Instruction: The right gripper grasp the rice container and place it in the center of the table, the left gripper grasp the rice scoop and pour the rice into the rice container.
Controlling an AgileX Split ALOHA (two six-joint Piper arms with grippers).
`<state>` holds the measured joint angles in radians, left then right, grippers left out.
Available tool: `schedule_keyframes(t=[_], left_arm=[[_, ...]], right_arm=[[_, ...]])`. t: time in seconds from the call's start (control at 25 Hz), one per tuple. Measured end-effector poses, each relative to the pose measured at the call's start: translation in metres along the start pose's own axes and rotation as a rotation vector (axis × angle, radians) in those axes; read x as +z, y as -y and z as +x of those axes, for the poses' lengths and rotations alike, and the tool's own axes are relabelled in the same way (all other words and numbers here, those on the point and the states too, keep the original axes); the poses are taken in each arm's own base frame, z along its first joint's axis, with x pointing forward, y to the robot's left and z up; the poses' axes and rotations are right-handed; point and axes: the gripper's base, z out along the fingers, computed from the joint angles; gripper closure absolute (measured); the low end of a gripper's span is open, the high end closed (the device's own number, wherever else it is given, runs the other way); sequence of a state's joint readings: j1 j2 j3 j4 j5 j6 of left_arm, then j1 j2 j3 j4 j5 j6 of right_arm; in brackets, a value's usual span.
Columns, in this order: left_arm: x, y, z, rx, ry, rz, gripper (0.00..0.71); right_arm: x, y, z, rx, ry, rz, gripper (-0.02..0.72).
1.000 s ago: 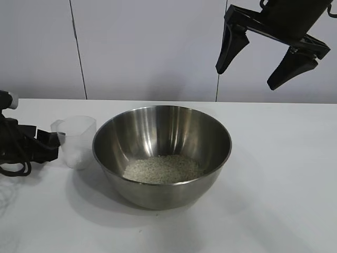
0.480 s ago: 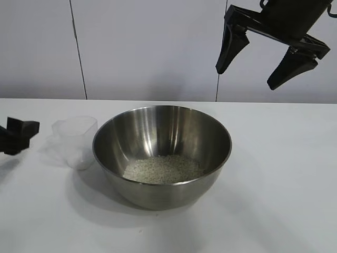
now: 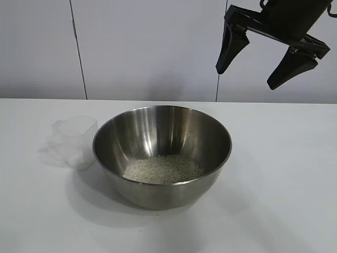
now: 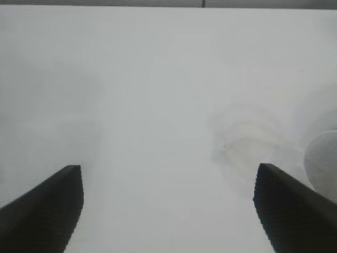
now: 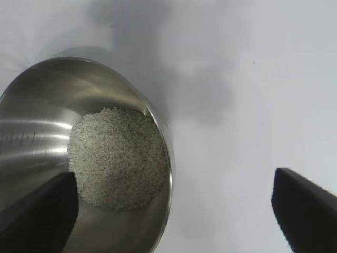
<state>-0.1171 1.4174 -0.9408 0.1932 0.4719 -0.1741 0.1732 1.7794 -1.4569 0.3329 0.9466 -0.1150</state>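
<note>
The rice container (image 3: 162, 154), a shiny steel bowl, stands mid-table with a pale heap of rice (image 3: 163, 169) in its bottom. Just left of it the rice scoop (image 3: 77, 141), a clear plastic cup, stands upright on the white table (image 3: 279, 179) and nothing touches it. My right gripper (image 3: 246, 79) hangs high above the bowl's right side, open and holding nothing. Its wrist view looks down on the bowl (image 5: 31, 121), the rice (image 5: 118, 158) and its open gripper (image 5: 174, 176). The left gripper (image 4: 167, 167) is out of the exterior view. Its fingers are spread wide over bare table.
A pale wall with vertical seams (image 3: 78, 50) runs behind the table. White tabletop stretches right of the bowl and in front of it. In the left wrist view a faint translucent outline (image 4: 245, 139) lies beyond one finger, apart from it.
The left gripper has let go of the scoop's handle and drawn back to the left, out of the exterior view. The scoop stays standing. The right arm has not moved.
</note>
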Motion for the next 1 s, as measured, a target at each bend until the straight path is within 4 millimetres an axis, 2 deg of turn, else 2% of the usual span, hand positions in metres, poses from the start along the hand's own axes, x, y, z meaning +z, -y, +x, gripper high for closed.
schedule_keyframes(t=[0.32, 0.48, 0.84, 1.0], left_arm=[[-0.041, 0.042, -0.041, -0.062, -0.008, 0.482, 0.061], [-0.049, 0.046, -0.051, -0.101, -0.043, 0.535, 0.061], [-0.006, 0.056, -0.043, -0.180, -0.254, 0.598, 0.061], [0.006, 0.072, -0.041, -0.171, -0.302, 0.626, 0.061]], right_arm=[[0.000, 0.000, 0.000, -0.005, 0.001, 0.000, 0.009], [0.000, -0.001, 0.000, 0.000, 0.001, -0.010, 0.009], [0.000, -0.008, 0.000, 0.012, -0.004, -0.089, 0.009], [0.000, -0.009, 0.000, 0.019, -0.006, -0.102, 0.009]])
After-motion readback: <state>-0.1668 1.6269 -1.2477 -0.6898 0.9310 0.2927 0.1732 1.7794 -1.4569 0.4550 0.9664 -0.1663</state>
